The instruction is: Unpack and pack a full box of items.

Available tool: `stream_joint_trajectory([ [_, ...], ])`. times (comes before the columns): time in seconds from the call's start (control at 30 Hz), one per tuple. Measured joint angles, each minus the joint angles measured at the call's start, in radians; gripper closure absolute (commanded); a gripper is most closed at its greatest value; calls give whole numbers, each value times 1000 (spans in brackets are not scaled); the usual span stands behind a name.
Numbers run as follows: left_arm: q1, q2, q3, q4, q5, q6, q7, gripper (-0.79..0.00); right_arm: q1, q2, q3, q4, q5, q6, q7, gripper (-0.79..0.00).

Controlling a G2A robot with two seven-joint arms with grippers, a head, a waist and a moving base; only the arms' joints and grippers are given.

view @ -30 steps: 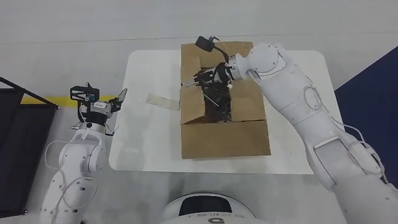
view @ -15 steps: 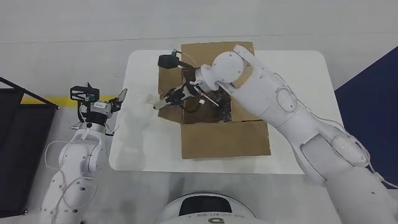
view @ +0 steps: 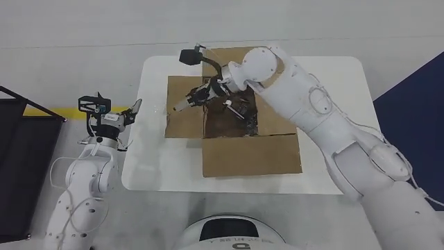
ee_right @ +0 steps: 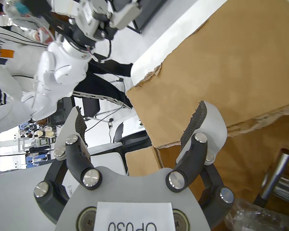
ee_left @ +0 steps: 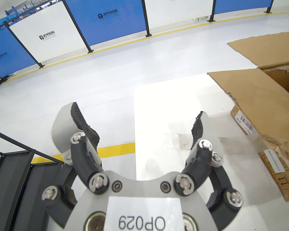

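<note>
Right gripper (view: pixel 182 105): fingers spread, empty, over the cardboard box's (view: pixel 250 154) outfolded flap (view: pixel 182 121).
Left gripper (ee_left: pixel 137 115): fingers spread, empty, at the tabletop's (view: pixel 152 153) edge.
Box side: white printed stickers (ee_left: pixel 244 122).

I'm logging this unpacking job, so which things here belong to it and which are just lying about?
Job: open brown cardboard box; dark metal parts inside it; right gripper over its side flap.
Lying about: clear plastic strip on white table; black metal rack on floor.
</note>
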Motion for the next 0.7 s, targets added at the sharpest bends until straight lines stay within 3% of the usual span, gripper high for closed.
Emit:
stream_joint_trajectory([
  [0.13, 0, 0, 0, 0, 0, 0, 0, -785, -120, 107, 253, -119, -30, -86, 23, -785],
  [0.27, -17, 0, -6, -63, 31, 2, -5, -785, -401, 224, 648, -343, -16, -129, 52, -785],
  [0.4, -47, 2, 6, -176, 100, -10, -67, -785, -660, 276, 960, -481, 39, -138, 50, -785],
  [0.47, -84, 2, 39, -225, 152, -39, -122, -785, -742, 285, 1057, -477, 59, -140, 37, -785],
  [0.57, -164, 1, 134, -252, 256, -105, -214, -785, -790, 293, 1110, -427, 62, -145, 22, -785],
  [0.7, -295, -12, 318, -193, 407, -182, -324, -785, -779, 298, 1089, -340, 51, -151, 16, -785],
])
